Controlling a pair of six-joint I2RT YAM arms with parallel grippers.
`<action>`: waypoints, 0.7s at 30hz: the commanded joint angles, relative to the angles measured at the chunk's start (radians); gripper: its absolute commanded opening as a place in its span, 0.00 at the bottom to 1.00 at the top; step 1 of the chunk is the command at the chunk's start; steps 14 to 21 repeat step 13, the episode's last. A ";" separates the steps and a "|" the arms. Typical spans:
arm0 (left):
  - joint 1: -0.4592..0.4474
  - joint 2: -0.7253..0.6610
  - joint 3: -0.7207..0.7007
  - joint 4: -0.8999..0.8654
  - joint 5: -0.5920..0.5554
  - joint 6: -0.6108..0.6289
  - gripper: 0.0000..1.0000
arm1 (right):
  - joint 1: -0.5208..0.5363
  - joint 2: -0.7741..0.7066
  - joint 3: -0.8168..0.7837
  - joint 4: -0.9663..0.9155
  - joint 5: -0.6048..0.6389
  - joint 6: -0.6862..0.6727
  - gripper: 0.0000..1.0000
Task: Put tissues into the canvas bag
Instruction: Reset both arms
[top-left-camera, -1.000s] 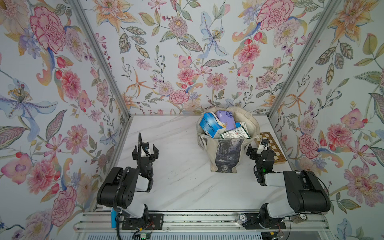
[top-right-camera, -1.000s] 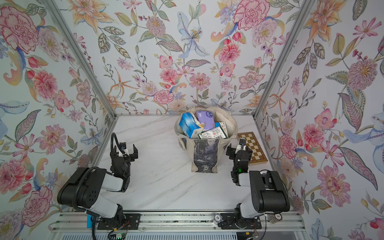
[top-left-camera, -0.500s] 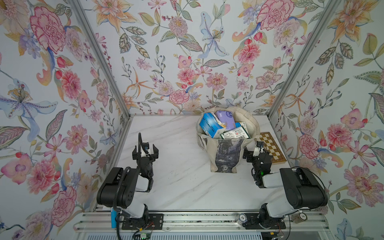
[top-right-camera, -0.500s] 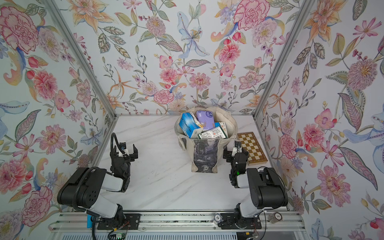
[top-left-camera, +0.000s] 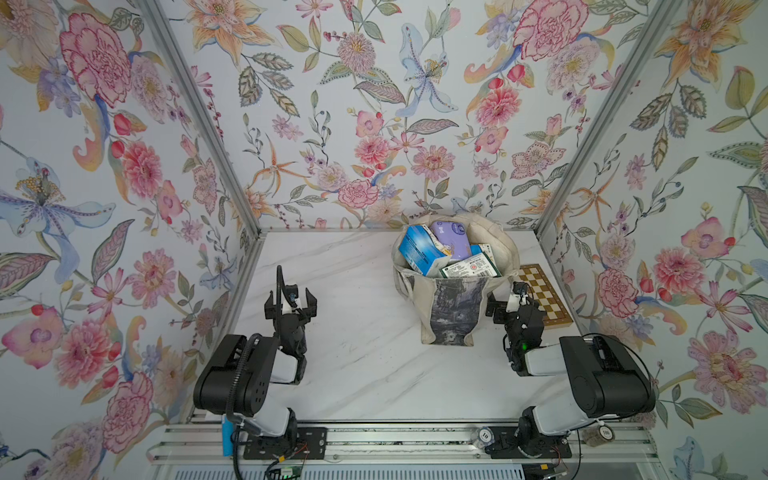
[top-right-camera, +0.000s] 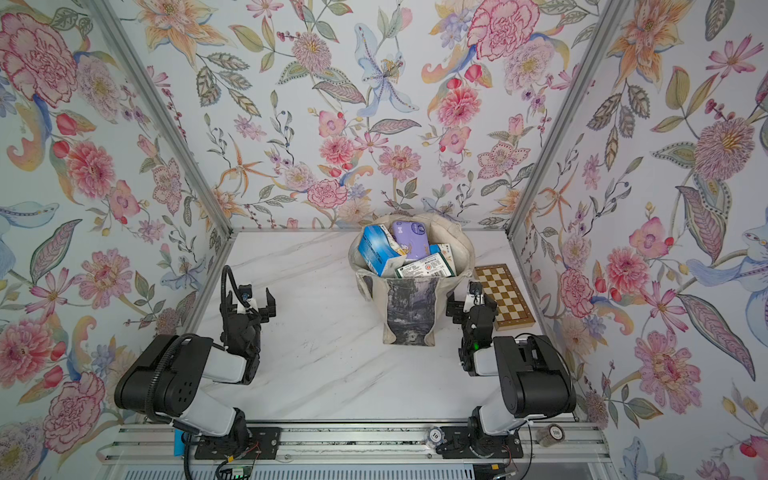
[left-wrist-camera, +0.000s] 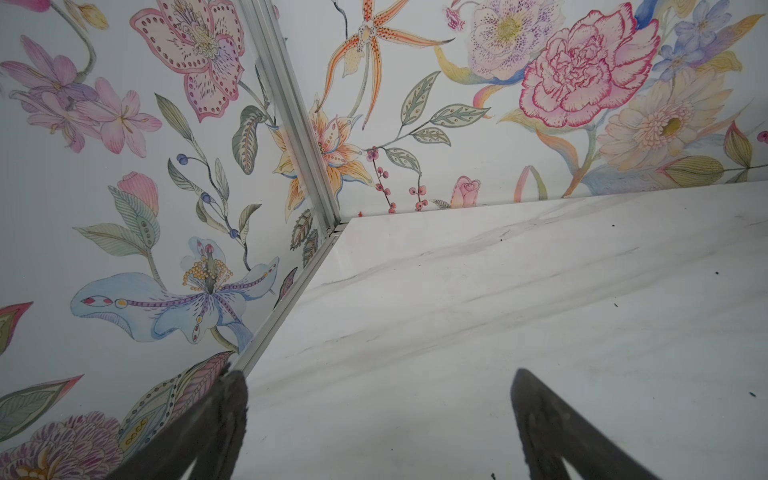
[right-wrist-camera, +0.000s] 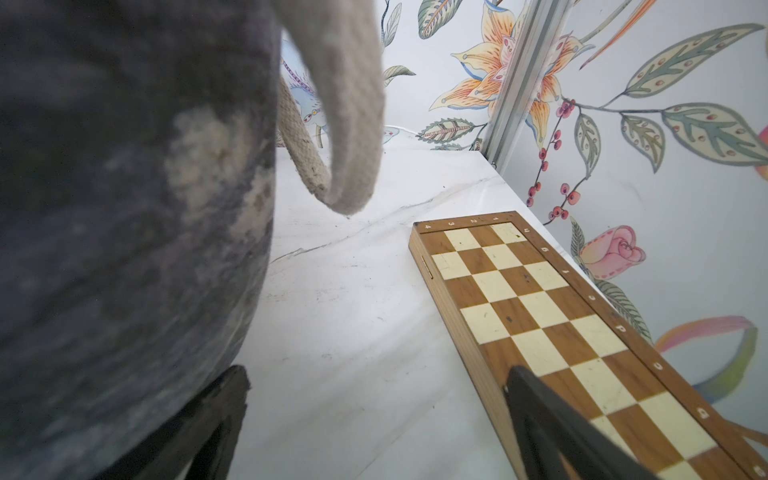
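Note:
The cream canvas bag (top-left-camera: 453, 307) (top-right-camera: 411, 311) stands upright at the back right of the table, its dark print facing me. Tissues fill its open mouth in both top views: a blue pack (top-left-camera: 417, 249), a lilac pack (top-left-camera: 451, 241) and a green-white barcode pack (top-left-camera: 469, 267). My right gripper (top-left-camera: 508, 301) (right-wrist-camera: 376, 372) is open and empty, low between the bag's side (right-wrist-camera: 124, 208) and the chessboard. My left gripper (top-left-camera: 291, 301) (left-wrist-camera: 378, 374) is open and empty over bare marble near the left wall, far from the bag.
A wooden chessboard (top-left-camera: 540, 291) (right-wrist-camera: 540, 316) lies flat against the right wall, just right of the right gripper. The bag's strap handle (right-wrist-camera: 349, 124) hangs down beside it. Floral walls close in three sides of the marble table (top-left-camera: 374, 365). Two round tokens (top-left-camera: 484, 435) sit on the front rail.
The right arm has pulled in and its gripper has drifted a little left, closer to the bag's side. The left arm has not moved, and the bag and packs are as before.

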 joint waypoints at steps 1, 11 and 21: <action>-0.004 0.009 -0.009 0.032 0.011 0.005 0.99 | -0.007 0.006 0.005 0.009 -0.033 -0.004 0.99; -0.004 0.008 -0.009 0.031 0.011 0.005 0.99 | -0.024 0.004 0.012 -0.011 -0.070 0.004 0.99; -0.004 0.007 -0.008 0.031 0.011 0.005 0.99 | -0.025 0.004 0.012 -0.011 -0.069 0.004 0.99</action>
